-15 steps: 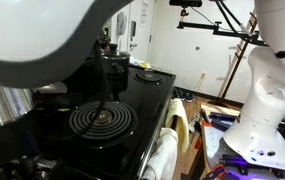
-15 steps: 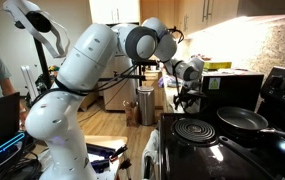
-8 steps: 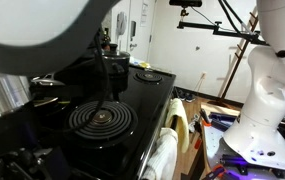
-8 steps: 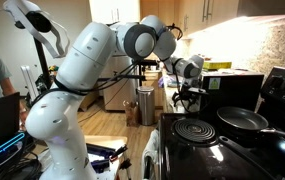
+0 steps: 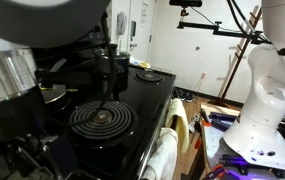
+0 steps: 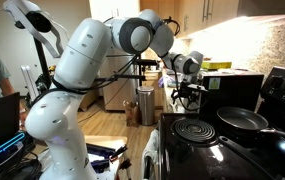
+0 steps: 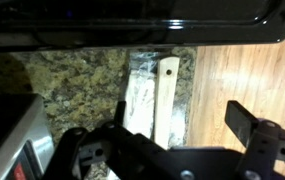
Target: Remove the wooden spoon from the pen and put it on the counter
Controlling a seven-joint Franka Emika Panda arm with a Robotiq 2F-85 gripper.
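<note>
The wooden spoon (image 7: 167, 100) lies flat on the speckled granite counter (image 7: 72, 75), seen only in the wrist view. Just above it my gripper (image 7: 182, 125) stands open, its dark fingers (image 7: 250, 125) spread to either side and nothing between them. In an exterior view the gripper (image 6: 189, 94) hangs over the counter past the stove's end, well away from the black pan (image 6: 242, 120), which sits on the stove with its silvery handle pointing to the right. The pan holds nothing that I can see.
A black spiral coil burner (image 6: 192, 130) (image 5: 102, 120) lies between pan and gripper. The stove's black edge (image 7: 132, 25) runs along the top of the wrist view, with wooden floor (image 7: 242, 75) beside the counter. My arm blocks much of an exterior view (image 5: 32, 30).
The gripper has opened wider and has lifted slightly above the counter. The arm's elbow has shifted a little.
</note>
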